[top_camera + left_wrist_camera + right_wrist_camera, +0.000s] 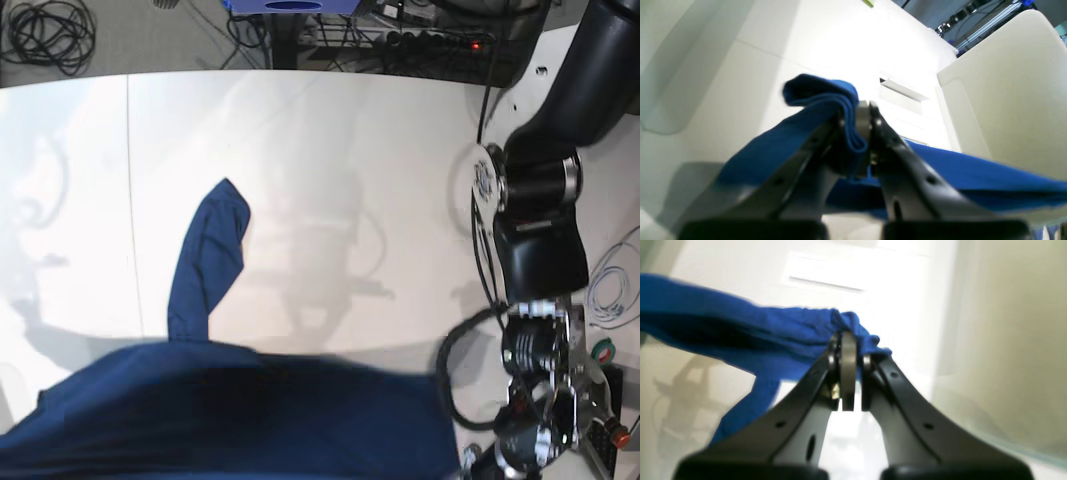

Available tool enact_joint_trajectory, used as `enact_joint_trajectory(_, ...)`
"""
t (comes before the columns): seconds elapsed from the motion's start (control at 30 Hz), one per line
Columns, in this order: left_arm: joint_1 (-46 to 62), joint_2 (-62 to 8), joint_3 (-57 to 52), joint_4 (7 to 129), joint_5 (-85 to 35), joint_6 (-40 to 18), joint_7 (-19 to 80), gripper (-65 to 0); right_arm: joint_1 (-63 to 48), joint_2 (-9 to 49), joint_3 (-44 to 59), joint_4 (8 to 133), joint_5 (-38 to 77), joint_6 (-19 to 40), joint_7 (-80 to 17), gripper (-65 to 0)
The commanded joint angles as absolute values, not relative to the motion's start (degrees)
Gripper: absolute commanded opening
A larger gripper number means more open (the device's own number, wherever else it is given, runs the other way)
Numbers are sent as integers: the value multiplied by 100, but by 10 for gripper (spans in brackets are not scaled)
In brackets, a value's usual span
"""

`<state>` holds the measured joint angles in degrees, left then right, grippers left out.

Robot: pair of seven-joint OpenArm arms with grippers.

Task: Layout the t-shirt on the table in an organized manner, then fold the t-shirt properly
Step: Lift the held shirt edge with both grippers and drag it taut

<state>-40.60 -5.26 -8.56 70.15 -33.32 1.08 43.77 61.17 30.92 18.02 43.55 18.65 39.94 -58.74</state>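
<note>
Jaws of both the left gripper (863, 133) and right gripper (848, 370) are clenched on the t-shirt (230, 410).

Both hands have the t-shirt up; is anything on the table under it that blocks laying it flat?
Nothing visible does. The left hand and right hand are shut on the t-shirt, and the table shows bare white beyond it. The part under the cloth is hidden.
</note>
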Motion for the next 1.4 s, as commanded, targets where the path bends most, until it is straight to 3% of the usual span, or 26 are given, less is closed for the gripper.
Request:
enact_joint_trajectory(0.0, -4101, -532, -866, 7248, -3380, 66, 4365, -650, 6158, 3222, 1991, 4646, 1956, 4000, -5877, -648)
enact_joint_trajectory(0.2, -2360, -549, -866, 8769, -3380, 66, 4426, -650, 4374, 3196, 3424, 6782, 1956, 4000, -7336, -648)
enact_joint_trajectory(0.3, -1156, -541, -963, 9613, -3371, 66, 4400, -650, 3073, 2791, 4171, 7890, 1965, 4000, -7776, -648)
enact_joint_trajectory(0.43, 444, -374, -1429, 10316, -3345, 66, 4382, -650, 1411, 2123, 4884, 8620, 1965, 4000, -7785, -648)
enact_joint_trajectory(0.6, 1657, -312, -1859, 10484, -3345, 40, 4259, -650, 66, 1393, 4910, 8629, 1956, 4000, -7187, -650)
enact_joint_trajectory(0.73, 2246, -330, -1859, 10448, -3336, 40, 3705, -650, -505, 1086, 4901, 8629, 1956, 4000, -6897, -650)
enact_joint_trajectory(0.93, 2686, -338, -1912, 10431, -3327, 31, 3565, -650, -1033, 1068, 4910, 8611, 1956, 4000, -6484, -650)
enact_joint_trajectory(1.37, 2712, -558, -1903, 9780, -3327, 31, 3064, -650, -1235, 1059, 4901, 7829, 1956, 4000, -6070, -650)
